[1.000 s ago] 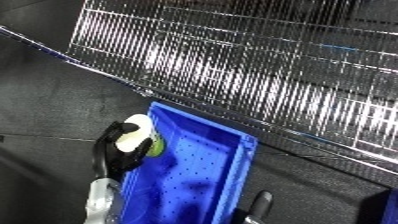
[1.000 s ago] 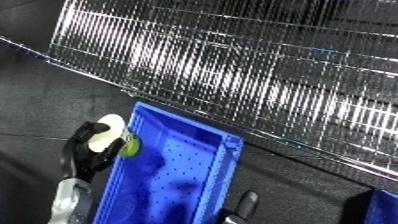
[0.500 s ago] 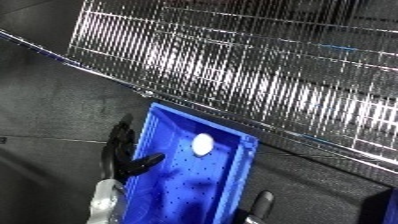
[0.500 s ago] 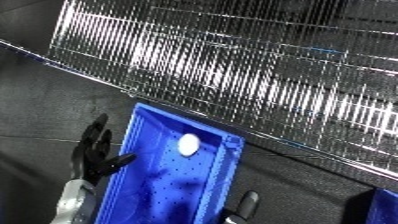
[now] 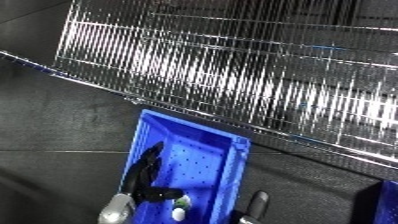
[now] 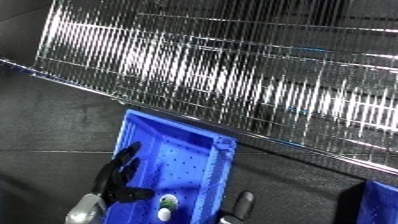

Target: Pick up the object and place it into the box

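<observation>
Lying inside the blue bin, the pale object sits just beside the left hand — fingers released, holding nothing.

A dark grey, matte table top carries the things. On it sits a bright blue plastic bin with a perforated floor, lying askew near the near edge. Just behind the bin, a shiny wire-mesh rack runs slantwise along the table's far side.
</observation>
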Motion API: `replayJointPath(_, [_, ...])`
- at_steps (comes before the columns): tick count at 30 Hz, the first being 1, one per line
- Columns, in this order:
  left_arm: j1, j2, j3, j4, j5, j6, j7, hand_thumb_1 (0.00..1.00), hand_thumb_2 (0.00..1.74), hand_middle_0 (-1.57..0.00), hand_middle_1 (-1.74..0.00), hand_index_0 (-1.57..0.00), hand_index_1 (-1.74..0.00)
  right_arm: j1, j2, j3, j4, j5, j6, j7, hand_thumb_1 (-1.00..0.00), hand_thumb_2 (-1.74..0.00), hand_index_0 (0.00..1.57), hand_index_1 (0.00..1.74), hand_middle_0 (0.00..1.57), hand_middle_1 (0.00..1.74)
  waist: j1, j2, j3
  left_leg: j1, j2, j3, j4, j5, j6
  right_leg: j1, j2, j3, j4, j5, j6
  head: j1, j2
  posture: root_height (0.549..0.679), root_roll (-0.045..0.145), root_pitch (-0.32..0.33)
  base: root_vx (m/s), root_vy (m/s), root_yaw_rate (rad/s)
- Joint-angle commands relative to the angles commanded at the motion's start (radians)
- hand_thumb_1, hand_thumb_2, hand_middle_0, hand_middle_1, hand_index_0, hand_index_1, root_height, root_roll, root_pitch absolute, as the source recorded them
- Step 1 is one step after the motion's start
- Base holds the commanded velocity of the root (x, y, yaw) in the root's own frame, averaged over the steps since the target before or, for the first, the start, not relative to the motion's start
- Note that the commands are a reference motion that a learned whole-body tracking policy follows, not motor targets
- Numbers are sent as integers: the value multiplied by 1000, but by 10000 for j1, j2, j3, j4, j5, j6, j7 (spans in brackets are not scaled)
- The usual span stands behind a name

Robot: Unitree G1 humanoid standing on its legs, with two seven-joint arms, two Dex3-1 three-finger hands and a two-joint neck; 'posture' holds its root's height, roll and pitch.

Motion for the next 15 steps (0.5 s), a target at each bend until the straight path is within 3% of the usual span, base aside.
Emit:
replayJointPath(7, [130, -311, -452, 18, 381, 433, -267, 0, 0, 0, 0, 0, 0, -319, -220, -216, 52, -235, 223, -146, 0, 0, 0, 0, 0, 0, -220, 317, 0, -38, 40, 135, 103, -5, 12, -180, 12, 189, -14, 198, 63, 1965, -51, 642, 27, 70, -36, 23, -100])
replayJointPath(15, [139, -696, -874, -67, 788, 617, -40, 0, 0, 0, 0, 0, 0, -505, -414, -439, 231, -439, 248, -104, 0, 0, 0, 0, 0, 0, -439, 654, 0, 57, 111, 233, -112, 159, -1, -311, 8, 316, 72, 300, 136, 4097, 158, 641, 27, 69, -26, 24, -90])
